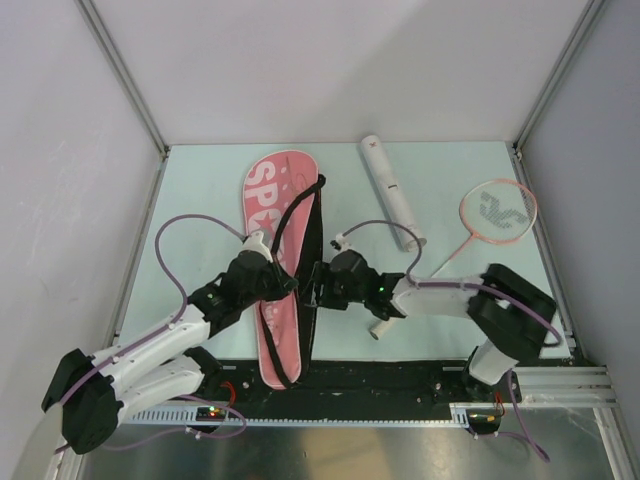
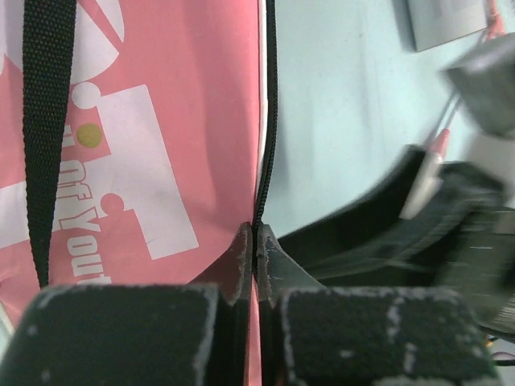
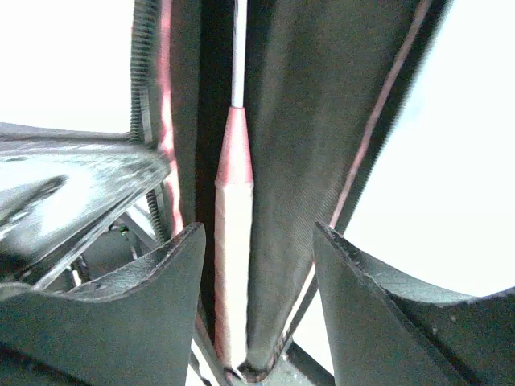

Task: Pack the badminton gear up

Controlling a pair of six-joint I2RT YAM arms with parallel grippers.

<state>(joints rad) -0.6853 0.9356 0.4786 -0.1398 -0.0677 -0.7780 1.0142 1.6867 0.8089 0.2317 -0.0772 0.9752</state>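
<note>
The pink "SPORT" bag [image 1: 272,190] lies lengthwise on the table, its black strap [image 1: 310,230] running over its pink cover. My left gripper [image 1: 292,285] is shut on the bag's zipper edge [image 2: 259,161], seen beside the pink cover [image 2: 161,121]. My right gripper [image 1: 318,283] is open at the bag's mouth. In the right wrist view the gripper [image 3: 257,233] straddles a racket's pale handle [image 3: 233,241] and the bag's dark lining, touching neither. A second pink-rimmed racket [image 1: 497,212] lies at the right. The white tube [image 1: 392,190] lies behind. No shuttlecocks show.
The second racket's handle runs under my right forearm, its end [image 1: 380,330] poking out near the front. Grey walls and metal rails [image 1: 540,80] close in the table on three sides. A black strip [image 1: 400,375] edges the front.
</note>
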